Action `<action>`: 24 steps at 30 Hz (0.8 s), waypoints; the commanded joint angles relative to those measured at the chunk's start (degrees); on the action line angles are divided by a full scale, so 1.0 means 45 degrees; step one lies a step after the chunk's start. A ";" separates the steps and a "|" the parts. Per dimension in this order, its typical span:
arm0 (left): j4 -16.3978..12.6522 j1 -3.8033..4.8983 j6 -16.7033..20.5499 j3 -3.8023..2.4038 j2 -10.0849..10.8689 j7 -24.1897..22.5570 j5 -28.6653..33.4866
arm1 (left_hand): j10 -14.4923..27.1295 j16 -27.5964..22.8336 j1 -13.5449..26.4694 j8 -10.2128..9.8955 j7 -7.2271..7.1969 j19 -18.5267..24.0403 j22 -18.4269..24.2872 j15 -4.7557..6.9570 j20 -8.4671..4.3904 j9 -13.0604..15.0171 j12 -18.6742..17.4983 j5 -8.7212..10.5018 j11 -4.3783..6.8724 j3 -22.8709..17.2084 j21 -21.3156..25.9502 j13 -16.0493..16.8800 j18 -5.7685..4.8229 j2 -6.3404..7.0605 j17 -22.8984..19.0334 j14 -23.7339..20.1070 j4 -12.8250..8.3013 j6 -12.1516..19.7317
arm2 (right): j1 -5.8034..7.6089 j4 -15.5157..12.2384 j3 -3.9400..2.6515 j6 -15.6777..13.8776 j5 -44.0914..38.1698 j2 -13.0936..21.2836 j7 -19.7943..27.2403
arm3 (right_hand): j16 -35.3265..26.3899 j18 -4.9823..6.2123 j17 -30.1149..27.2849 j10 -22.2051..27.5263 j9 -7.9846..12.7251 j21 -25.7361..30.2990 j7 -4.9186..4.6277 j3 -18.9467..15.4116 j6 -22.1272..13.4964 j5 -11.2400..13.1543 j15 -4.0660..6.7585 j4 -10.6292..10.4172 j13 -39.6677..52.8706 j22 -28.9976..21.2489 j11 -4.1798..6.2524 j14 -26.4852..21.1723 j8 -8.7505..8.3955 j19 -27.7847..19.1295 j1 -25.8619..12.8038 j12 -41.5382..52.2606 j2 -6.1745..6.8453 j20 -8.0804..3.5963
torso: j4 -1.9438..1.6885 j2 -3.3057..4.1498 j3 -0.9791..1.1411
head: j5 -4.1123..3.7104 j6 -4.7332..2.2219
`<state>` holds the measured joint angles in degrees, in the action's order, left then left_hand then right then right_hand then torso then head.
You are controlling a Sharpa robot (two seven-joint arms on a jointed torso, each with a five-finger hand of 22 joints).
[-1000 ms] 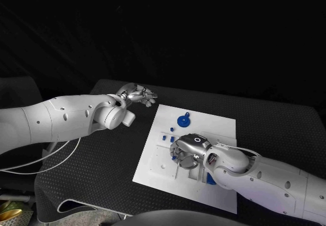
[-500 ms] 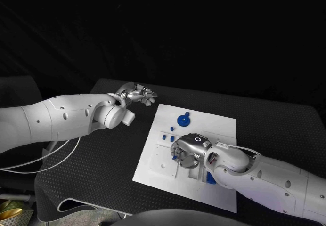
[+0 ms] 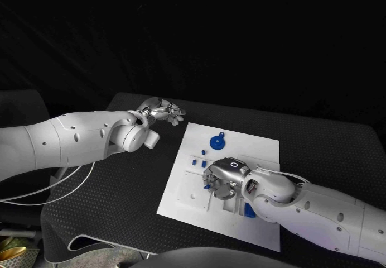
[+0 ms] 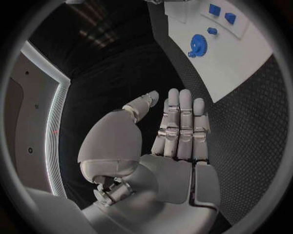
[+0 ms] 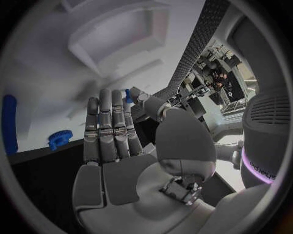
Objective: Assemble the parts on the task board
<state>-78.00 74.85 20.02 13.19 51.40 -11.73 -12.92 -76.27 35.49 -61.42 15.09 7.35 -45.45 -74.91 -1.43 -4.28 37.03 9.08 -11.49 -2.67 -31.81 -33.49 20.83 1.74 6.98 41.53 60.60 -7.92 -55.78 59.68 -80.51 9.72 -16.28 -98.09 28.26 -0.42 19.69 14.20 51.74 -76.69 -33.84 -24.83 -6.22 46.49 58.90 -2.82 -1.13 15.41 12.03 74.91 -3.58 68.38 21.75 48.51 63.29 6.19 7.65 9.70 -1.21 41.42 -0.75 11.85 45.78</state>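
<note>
the left hand (image 3: pixel 163 113) hovers over the black table (image 3: pixel 105 190), off the board's (image 3: pixel 257 229) far left corner, well apart from it and touching nothing; in its wrist view the left hand (image 4: pixel 174 141) is flat and empty, fingers straight and side by side, thumb out to one side. beyond its fingertips lies the board (image 4: pixel 244 63), with a blue gear (image 4: pixel 198 45) and three small blue pieces (image 4: pixel 221 13) on it

the right hand (image 3: pixel 223 180) is down over the middle of the board, palm toward the plate. in its wrist view the right hand (image 5: pixel 131 146) has its fingers stretched out nearly together over the white surface, and a small blue part (image 5: pixel 128 95) shows between a fingertip and the thumb tip; whether it is pinched there or merely lies behind them, i cannot tell. a blue knob (image 5: pixel 60 138) sits just beside the outer finger, near the board's edge, and a long blue piece (image 5: pixel 9 124) lies further out on that side

in the head view the gear (image 3: pixel 217 142) stands on the board just past the right hand, between the two hands, and small blue pieces (image 3: pixel 198 162) lie just beside the right hand on its left-hand side. another blue part (image 3: pixel 249 211) peeks from under the right wrist
</note>
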 commanded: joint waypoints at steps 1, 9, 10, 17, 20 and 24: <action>-0.0052 0.0051 -0.0204 -0.0012 -0.0006 -0.0095 0.0058 | 0.0093 -0.0083 -0.0003 -0.0065 -0.0006 0.0108 -0.0263 -0.0003 0.0007 -0.0020 -0.0085 -0.0061 0.0014 0.0063 0.0064 0.0020 -0.0053 -0.0113 -0.0016 -0.0082 -0.0035 0.0090 | -0.0035 -0.0009 0.0029 0.0375 -0.0196 -0.0028 -0.0093 | 0.0032 0.0175 0.0015 -0.0026 -0.0004 -0.0078 0.0173 -0.0037 0.0252 0.0011 -0.0019 -0.0071 0.0007 0.0281 -0.0002 0.0045 0.0011 0.0051 0.0137 0.0024 -0.0024 -0.0003 | -0.0007 0.0000 -0.0002 | -0.0004 0.0016; -0.0062 0.0059 -0.0222 -0.0012 -0.0008 -0.0094 0.0058 | 0.0099 -0.0086 0.0002 -0.0066 -0.0004 0.0114 -0.0263 -0.0007 0.0010 -0.0023 -0.0090 -0.0061 0.0011 0.0069 0.0069 0.0021 -0.0055 -0.0118 -0.0019 -0.0089 -0.0033 0.0093 | -0.0035 -0.0100 0.0029 0.0042 -0.0196 -0.0118 -0.0186 | 0.0031 0.0175 0.0017 -0.0029 -0.0010 -0.0081 0.0172 -0.0047 0.0254 0.0011 -0.0020 -0.0077 0.0010 0.0281 -0.0002 0.0047 0.0007 0.0047 0.0130 0.0023 -0.0026 -0.0001 | -0.0004 -0.0006 -0.0002 | -0.0019 0.0045; -0.0062 0.0059 -0.0232 -0.0012 -0.0008 -0.0092 0.0058 | 0.0099 -0.0086 0.0002 -0.0066 -0.0004 0.0114 -0.0263 -0.0007 0.0011 -0.0023 -0.0090 -0.0061 0.0011 0.0070 0.0069 0.0021 -0.0055 -0.0119 -0.0019 -0.0089 -0.0033 0.0094 | -0.0035 -0.0116 0.0029 0.0029 -0.0196 -0.0126 -0.0201 | 0.0031 0.0175 0.0017 -0.0030 -0.0011 -0.0082 0.0172 -0.0048 0.0255 0.0011 -0.0020 -0.0078 0.0010 0.0281 -0.0002 0.0047 0.0006 0.0046 0.0130 0.0023 -0.0025 -0.0001 | -0.0006 -0.0007 -0.0004 | -0.0020 0.0059; -0.0049 0.0062 -0.0247 -0.0012 -0.0012 -0.0082 0.0058 | 0.0102 -0.0088 0.0007 -0.0065 -0.0002 0.0117 -0.0263 -0.0009 0.0013 -0.0025 -0.0092 -0.0060 0.0009 0.0074 0.0072 0.0022 -0.0057 -0.0121 -0.0020 -0.0092 -0.0030 0.0095 | -0.0035 -0.0197 0.0027 0.0080 -0.0244 -0.0137 -0.0304 | 0.0031 0.0176 0.0018 -0.0032 -0.0015 -0.0085 0.0173 -0.0049 0.0256 0.0011 -0.0019 -0.0079 0.0012 0.0282 -0.0001 0.0049 0.0003 0.0045 0.0131 0.0023 -0.0027 -0.0001 | -0.0015 -0.0010 -0.0006 | -0.0036 0.0069; -0.0067 0.0070 -0.0250 -0.0012 -0.0009 -0.0082 0.0057 | 0.0103 -0.0088 0.0014 -0.0066 -0.0001 0.0118 -0.0262 -0.0011 0.0014 -0.0026 -0.0094 -0.0058 0.0008 0.0079 0.0073 0.0022 -0.0058 -0.0121 -0.0021 -0.0093 -0.0026 0.0096 | -0.0033 -0.0197 0.0027 0.0146 -0.0262 -0.0149 -0.0381 | 0.0030 0.0176 0.0018 -0.0033 -0.0017 -0.0086 0.0173 -0.0050 0.0256 0.0011 -0.0019 -0.0080 0.0013 0.0282 0.0000 0.0049 0.0002 0.0044 0.0132 0.0023 -0.0027 -0.0001 | -0.0014 -0.0021 -0.0015 | -0.0050 0.0066; -0.0077 0.0085 -0.0276 -0.0012 -0.0007 -0.0063 0.0057 | 0.0104 -0.0089 0.0020 -0.0066 -0.0001 0.0120 -0.0262 -0.0012 0.0016 -0.0027 -0.0095 -0.0057 0.0007 0.0081 0.0075 0.0023 -0.0059 -0.0124 -0.0021 -0.0095 -0.0021 0.0098 | -0.0032 -0.0195 0.0027 0.0324 -0.0470 -0.0199 -0.0735 | 0.0029 0.0176 0.0019 -0.0032 -0.0019 -0.0087 0.0172 -0.0052 0.0255 0.0011 -0.0020 -0.0083 0.0013 0.0282 -0.0001 0.0048 -0.0001 0.0042 0.0130 0.0021 -0.0028 0.0000 | -0.0022 -0.0005 -0.0019 | -0.0039 0.0049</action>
<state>-78.15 74.99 19.68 13.19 51.41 -11.66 -12.92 -76.27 35.30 -61.42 15.10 7.35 -45.25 -74.92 -1.43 -4.08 36.98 8.86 -11.49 -2.67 -31.81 -33.49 20.86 1.74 6.99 41.48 60.60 -7.92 -55.78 59.60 -81.27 9.81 -16.13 -98.70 27.50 -2.18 19.69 14.20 51.73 -76.69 -33.80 -24.83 -6.22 46.32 58.90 -2.82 -1.13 15.26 12.02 74.92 -3.58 68.38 21.59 48.51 63.29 6.19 7.66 9.70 -1.27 41.35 -0.81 11.63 46.08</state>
